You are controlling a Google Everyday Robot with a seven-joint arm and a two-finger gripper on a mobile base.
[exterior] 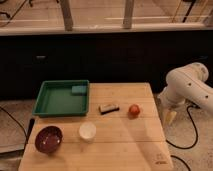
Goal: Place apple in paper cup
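Note:
The apple (pixel 134 110) is small, round and red-orange, and sits on the wooden table (pixel 125 145) right of centre. The paper cup (pixel 87 131) is small and white with a pale inside; it stands upright to the lower left of the apple. My gripper (pixel 170 117) hangs off the table's right edge, to the right of the apple and apart from it, with pale fingers pointing down. It holds nothing.
A green tray (pixel 56 100) with a teal sponge (pixel 78 90) in its far right corner lies at the table's back left. A dark red-purple bowl (pixel 48 139) stands left of the cup. A small dark block (pixel 108 108) lies left of the apple. Dark cabinets stand behind.

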